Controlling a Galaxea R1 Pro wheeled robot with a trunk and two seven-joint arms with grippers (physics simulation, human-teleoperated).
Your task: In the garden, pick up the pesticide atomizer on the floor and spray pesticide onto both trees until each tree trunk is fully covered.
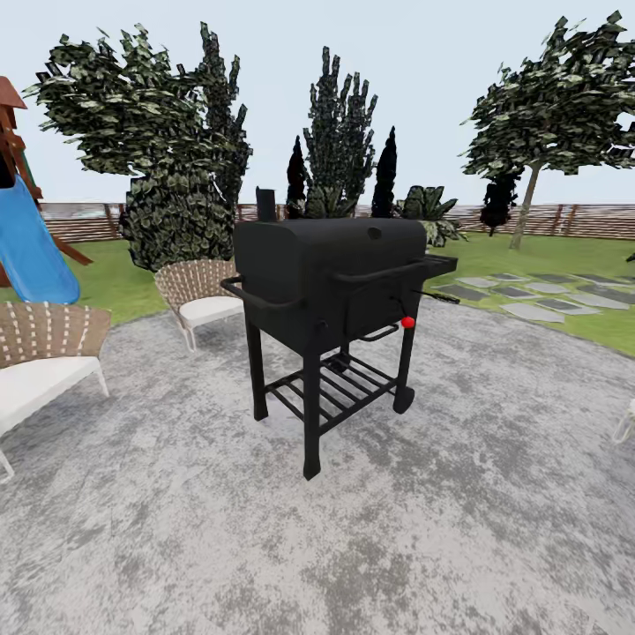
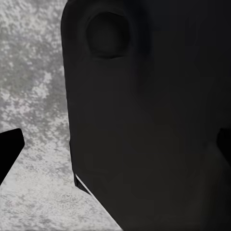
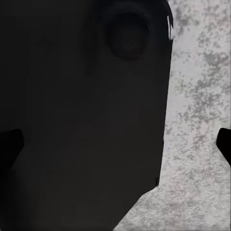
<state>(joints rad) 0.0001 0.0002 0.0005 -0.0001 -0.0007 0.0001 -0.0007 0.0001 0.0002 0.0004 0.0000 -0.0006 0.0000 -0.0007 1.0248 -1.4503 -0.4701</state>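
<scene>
— What do you have in front of you now?

— In the centre of the head view you see a black barbecue grill point(image 1: 339, 300) standing on a grey paved patio point(image 1: 441, 529). Two wicker chairs with white cushions are at the left, one at the left edge point(image 1: 40, 357) and one just behind the grill point(image 1: 201, 295). A blue slide point(image 1: 31, 238) is at the far left.

— And the things of the task?

— You see the garden lawn point(image 1: 547, 256) behind the patio, with the wooden fence point(image 1: 564, 220) along it. One tree point(image 1: 556, 106) with a bare trunk point(image 1: 526, 205) is at the upper right of the frame (far from you). A second leafy tree point(image 1: 132, 97) is at the upper left; its trunk is hidden.

— How are your hands?

— In each wrist view, your left hand point(image 2: 118, 144) and right hand point(image 3: 118, 144) show dark fingertips at both side edges, spread wide, nothing held between. A big dark part of the robot body point(image 2: 144, 120) covers most there, over grey paving.
</scene>
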